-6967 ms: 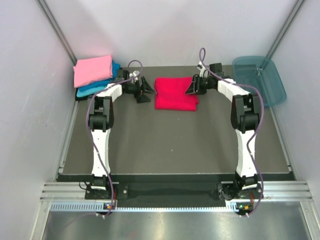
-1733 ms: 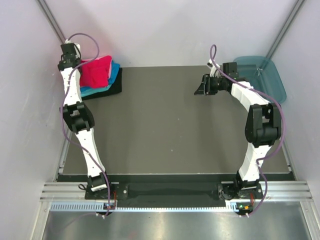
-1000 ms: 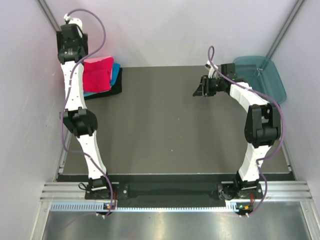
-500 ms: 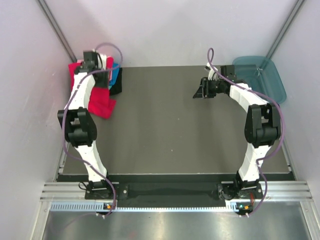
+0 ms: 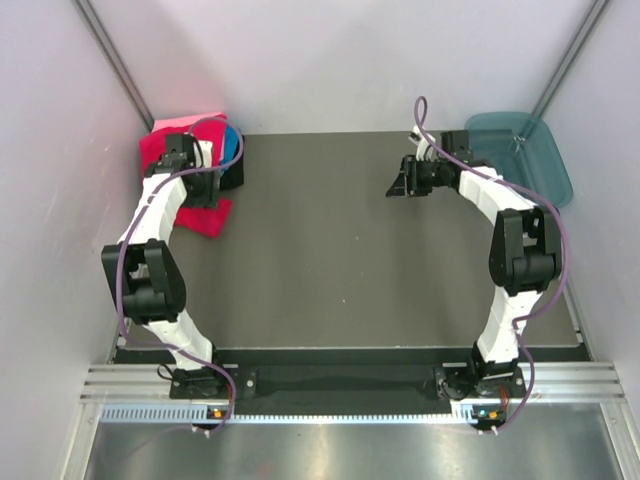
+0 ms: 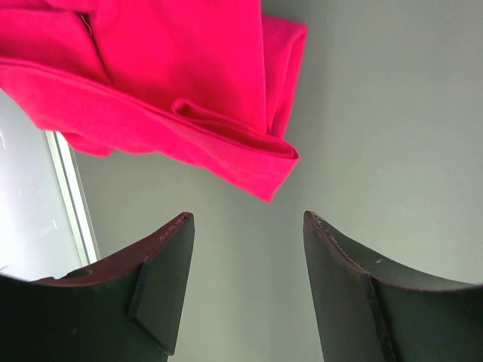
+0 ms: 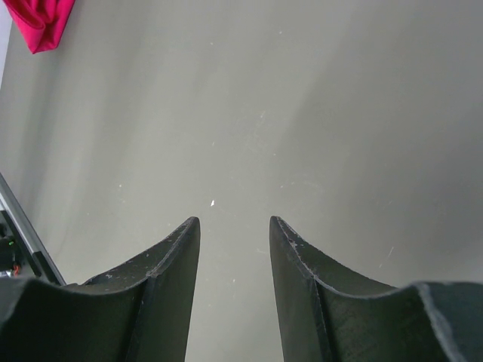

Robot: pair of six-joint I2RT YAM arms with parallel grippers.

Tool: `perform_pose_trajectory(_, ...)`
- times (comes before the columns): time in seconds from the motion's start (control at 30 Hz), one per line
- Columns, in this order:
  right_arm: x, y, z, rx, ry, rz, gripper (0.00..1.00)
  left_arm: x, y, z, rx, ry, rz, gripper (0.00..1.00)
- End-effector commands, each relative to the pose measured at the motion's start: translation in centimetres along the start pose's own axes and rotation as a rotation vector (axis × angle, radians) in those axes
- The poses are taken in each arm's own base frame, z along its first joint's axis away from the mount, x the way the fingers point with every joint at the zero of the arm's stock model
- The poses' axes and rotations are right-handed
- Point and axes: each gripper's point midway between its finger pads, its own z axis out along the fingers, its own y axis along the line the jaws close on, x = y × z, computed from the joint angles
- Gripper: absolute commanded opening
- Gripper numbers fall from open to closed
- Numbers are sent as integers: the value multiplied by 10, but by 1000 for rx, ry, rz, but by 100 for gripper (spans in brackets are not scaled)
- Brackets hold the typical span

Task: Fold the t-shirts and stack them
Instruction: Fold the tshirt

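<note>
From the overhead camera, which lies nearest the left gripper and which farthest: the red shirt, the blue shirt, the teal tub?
Measured from the left gripper:
1. Red shirt, draped right beside it, at the table's left edge.
2. Blue shirt, just behind, in the far-left corner.
3. Teal tub, far across at the far-right corner.

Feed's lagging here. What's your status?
Both claws open, empty: left, right. Red t-shirt slumped off the stack, part unfolded. Nothing in the way.
</note>
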Motion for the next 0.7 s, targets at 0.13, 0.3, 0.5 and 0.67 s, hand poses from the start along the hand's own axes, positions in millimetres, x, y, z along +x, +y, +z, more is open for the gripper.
perform_pose_trajectory(0.13, -14, 19, -1, -40, -33, -86, 43, -14, 3, 3, -16, -56, -18, 65)
perform_pose_trajectory(0.3, -22, 26, -1, -54, -44, -102, 43, -18, 5, 11, -25, -54, -29, 66)
perform_pose_trajectory(0.5, -25, 28, 3, -67, -43, -98, 43, -16, 7, 39, -54, 6, -31, 66)
perform_pose_trajectory(0.67, -24, 27, 1, -64, -42, -105, 43, -16, 7, 52, -84, 35, -14, 64)
